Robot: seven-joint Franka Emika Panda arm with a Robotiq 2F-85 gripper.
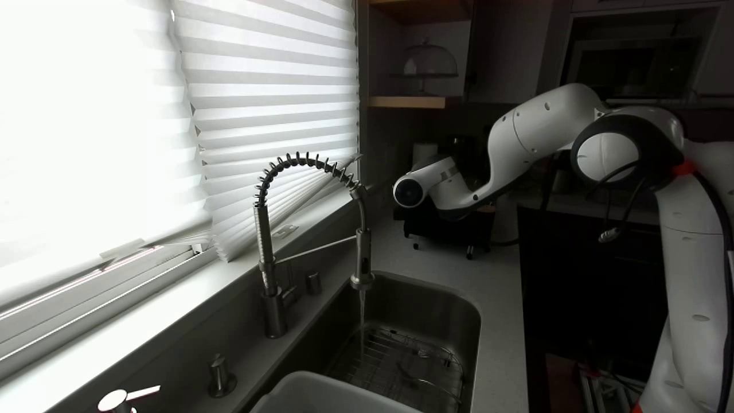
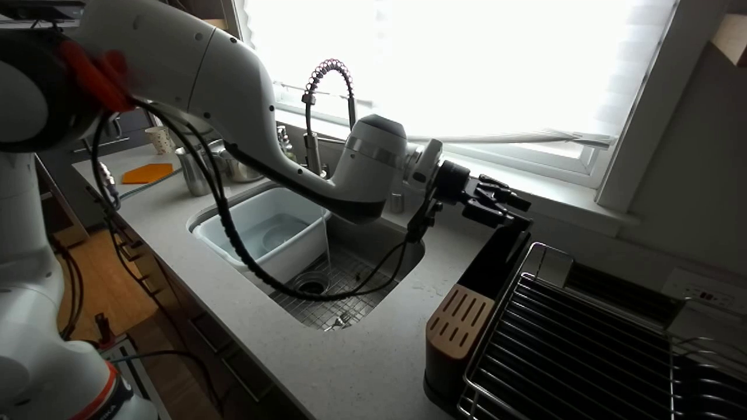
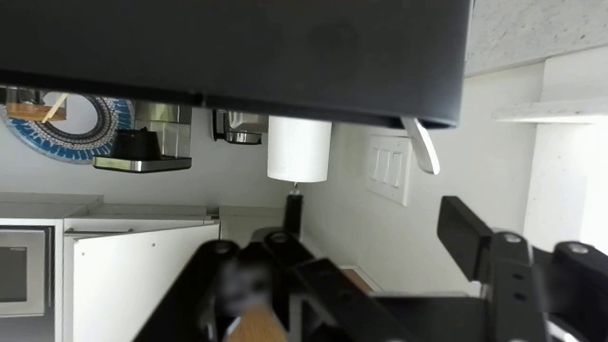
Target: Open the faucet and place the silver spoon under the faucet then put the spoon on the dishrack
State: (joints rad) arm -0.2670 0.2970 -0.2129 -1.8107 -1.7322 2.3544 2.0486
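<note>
The chrome faucet (image 1: 362,258) shows in both exterior views, also by its coiled arch (image 2: 330,67). A thin water stream (image 1: 362,327) runs from it into the sink. My gripper (image 2: 515,212) is open, just above the far end of a black utensil holder (image 2: 496,265) beside the wire dishrack (image 2: 575,350). In the wrist view my fingers (image 3: 374,222) stand apart with nothing between them. A pale curved end (image 3: 422,147), possibly the spoon's, sticks out by a dark box (image 3: 237,52) that looks like the holder. The spoon cannot be identified for sure.
A white basin (image 2: 274,256) of water stands in part of the sink (image 1: 476,321). The holder has a slotted wooden top (image 2: 461,318). Behind the gripper are the window sill (image 2: 560,189) and wall. The wrist picture appears upside down, with wall switches (image 3: 389,166).
</note>
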